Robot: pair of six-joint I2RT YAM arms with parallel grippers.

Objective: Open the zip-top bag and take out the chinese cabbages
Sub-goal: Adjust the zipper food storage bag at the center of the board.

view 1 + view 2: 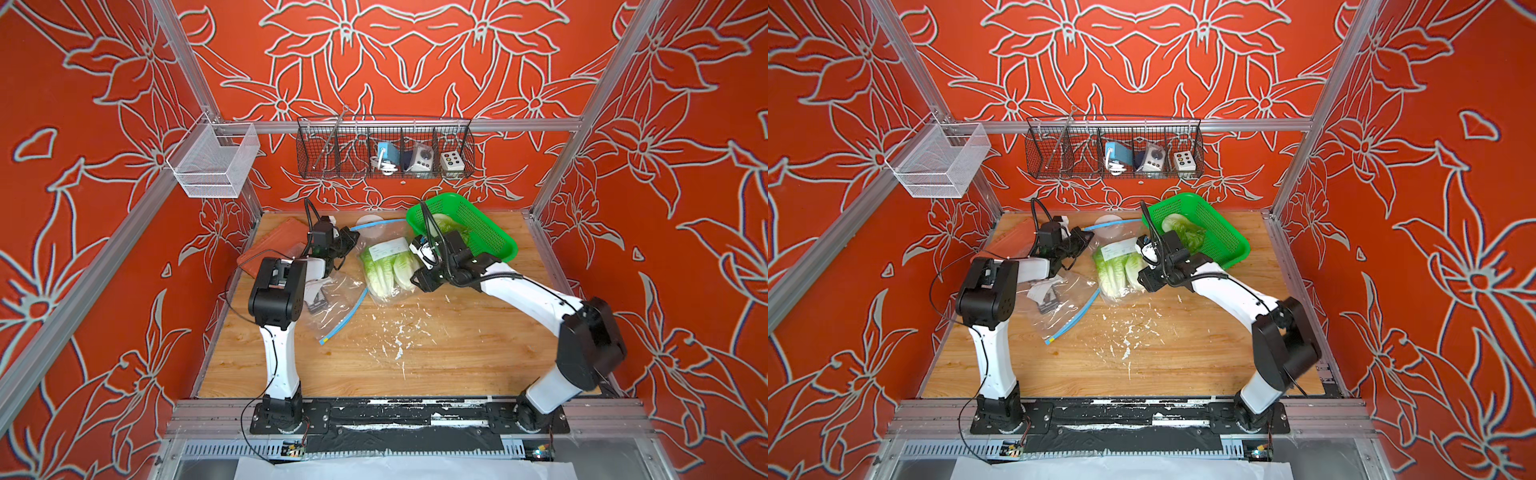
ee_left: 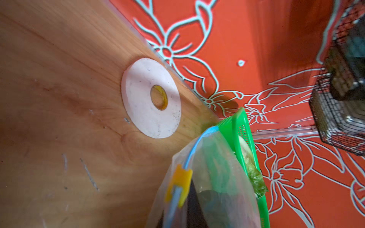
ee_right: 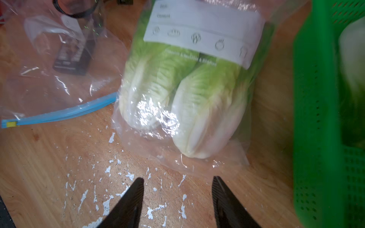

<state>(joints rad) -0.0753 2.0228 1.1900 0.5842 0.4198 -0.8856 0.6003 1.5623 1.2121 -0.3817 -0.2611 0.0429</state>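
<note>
While clamping the mouth of the zip-top bag (image 1: 388,247) beside its yellow slider (image 2: 178,185) with the left gripper (image 1: 350,240), holds the right gripper (image 3: 177,180) empty, jaws apart, over the table (image 1: 415,365) just short of the bag's bottom. Shows two chinese cabbages (image 3: 207,110) side by side inside the bag, a third head (image 1: 448,224) in the green basket (image 1: 494,239).

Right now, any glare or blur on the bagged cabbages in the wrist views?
Right wrist view: bright glare on the zip-top bag over the chinese cabbages, green basket smeared by blur; left wrist view: yellow slider soft up close, tape roll sharper; both top views: even light, sharp.
</note>
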